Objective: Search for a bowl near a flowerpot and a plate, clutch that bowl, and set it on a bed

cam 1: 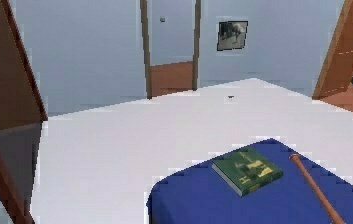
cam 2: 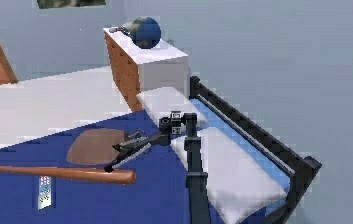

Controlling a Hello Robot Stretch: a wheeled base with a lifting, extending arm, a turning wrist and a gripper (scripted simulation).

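The bed (cam 2: 24, 110) has a light blue sheet and a blue blanket (cam 2: 154, 195) across it. A brown, shallow, rounded thing (cam 2: 92, 147) lies on the blanket; its shape is too flat to name as a bowl. My arm's dark bar (cam 2: 194, 190) rises over the bed, and the gripper (cam 2: 114, 163) reaches toward the brown thing's near edge. I cannot tell whether it holds anything or touches that thing. In the forward view the white floor spreads ahead, with the blue blanket (cam 1: 204, 200) at the lower right.
A wooden bat (cam 2: 59, 172) (cam 1: 314, 190), a small flat device (cam 2: 45, 192) and a green book (cam 1: 247, 168) lie on the blanket. White pillows (cam 2: 219, 150) rest against the dark bed frame (cam 2: 259, 135). A white-topped dresser (cam 2: 149, 65) holds a blue round object (cam 2: 144, 32). A doorway (cam 1: 171, 55) stands ahead.
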